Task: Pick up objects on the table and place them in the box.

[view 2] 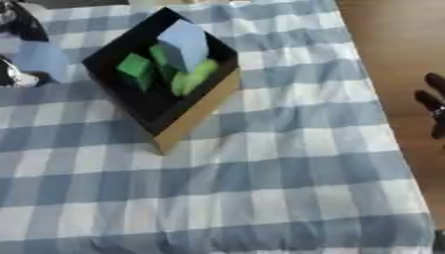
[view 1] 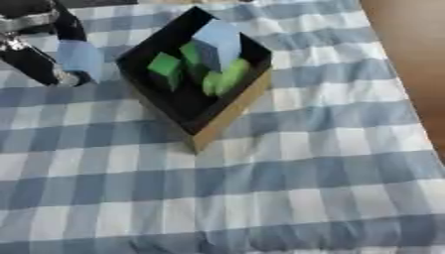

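Table: I see a blue-and-white checked cloth (view 1: pixel 287 198) covering the whole work surface, with a strip of brown wooden floor (view 1: pixel 413 59) along its right edge.

Box: the square cardboard box with a black inside and tan outer walls (view 1: pixel 228 115) sits on the cloth in the upper left-centre, turned so that one corner points toward me.

Inside the box: a pale blue block (view 1: pixel 217 43) stands tallest, toward the far side. A bright green cube (view 1: pixel 164 69) lies to its left. A lighter yellow-green piece (view 1: pixel 225 78) lies just below the blue block, and a darker green piece (view 1: pixel 191 53) is wedged between the cube and the blue block. All of them are within the box walls.

Left hand: my black left hand (view 1: pixel 39 54) comes in at the upper left corner, just beside the box's left corner and over the cloth. A pale blue block lies against it; I cannot tell whether the fingers close on that block.

Right hand: only dark fingertips of my right hand (view 2: pixel 434 106) show at the right edge in the right eye view, over the wooden floor and well apart from the box. I cannot tell how those fingers are set.
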